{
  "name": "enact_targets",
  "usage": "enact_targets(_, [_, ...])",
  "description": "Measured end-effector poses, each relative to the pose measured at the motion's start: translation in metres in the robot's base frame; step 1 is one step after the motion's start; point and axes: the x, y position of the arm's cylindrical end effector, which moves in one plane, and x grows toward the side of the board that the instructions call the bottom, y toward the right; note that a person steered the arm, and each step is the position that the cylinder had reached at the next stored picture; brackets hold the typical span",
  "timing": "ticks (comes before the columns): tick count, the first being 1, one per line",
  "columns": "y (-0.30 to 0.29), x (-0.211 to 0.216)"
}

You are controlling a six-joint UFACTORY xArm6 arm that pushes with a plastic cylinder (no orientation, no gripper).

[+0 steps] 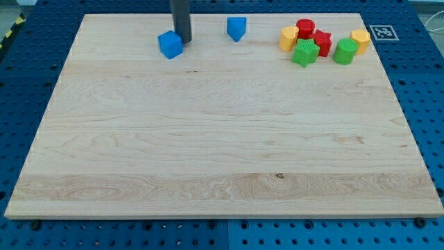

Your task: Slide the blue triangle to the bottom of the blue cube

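Near the board's [208, 173] top edge, left of centre, the blue cube [170, 44] sits with my tip [184, 41] touching its right side — a bare rod, no fingers. The blue triangle [236, 28] lies farther right, apart — level with the cube.

Robotics lab test bench: wooden board [222, 139] on blue perforated mounting plate [28, 83], fiducial marker tag [381, 32] at board corner.

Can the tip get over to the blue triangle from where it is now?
Probably yes. My tip sits against the blue cube's right side, and the blue triangle lies further to the view's right with only bare board between them. The clustered red, green and yellow blocks are beyond it.
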Motion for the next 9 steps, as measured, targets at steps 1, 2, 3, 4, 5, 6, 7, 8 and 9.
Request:
enact_targets(1, [-0.036,0.021])
enact_targets(2, [-0.037,0.021])
enact_targets(3, [-0.027,-0.008])
enact_targets(4, [-0.001,-0.048])
enact_targets(5, [0.030,-0.071])
enact_targets(6, [0.074,-0.088])
enact_targets(7, [0.109,-0.089])
enact_targets(8, [0.121,-0.068])
enact_targets(9, [0.121,-0.053])
